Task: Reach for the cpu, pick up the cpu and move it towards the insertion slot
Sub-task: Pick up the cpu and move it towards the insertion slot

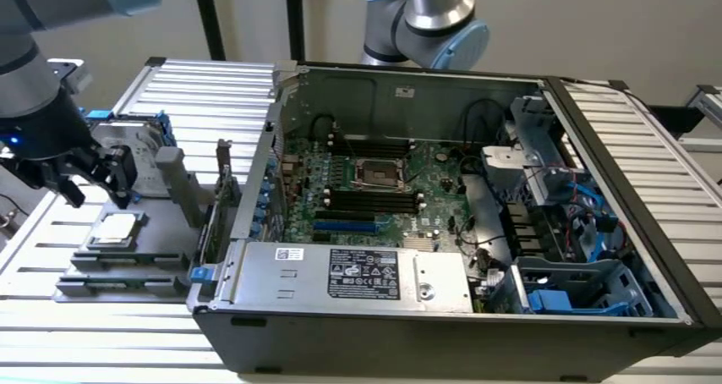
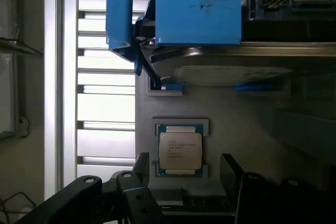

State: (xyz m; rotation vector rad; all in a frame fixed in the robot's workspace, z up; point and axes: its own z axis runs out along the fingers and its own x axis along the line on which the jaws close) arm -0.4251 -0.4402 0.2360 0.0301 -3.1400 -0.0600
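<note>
Silver-grey metal with a pale rim: the cpu lies flat in a shallow nest on the grey tray. The tray stands outside the computer case, on the exterior view's left, well apart from the insertion slot on the board inside. The gripper hangs just above the tray, its jaws spread wide and holding nothing. In the wrist view the black fingers stand one to each side of the chip, set wider than it is. The chip sits below them and a touch ahead of the line between the tips. Being square, it has no long axis to line up with, and I'd judge the reach close to done, the grasp not yet made
</note>
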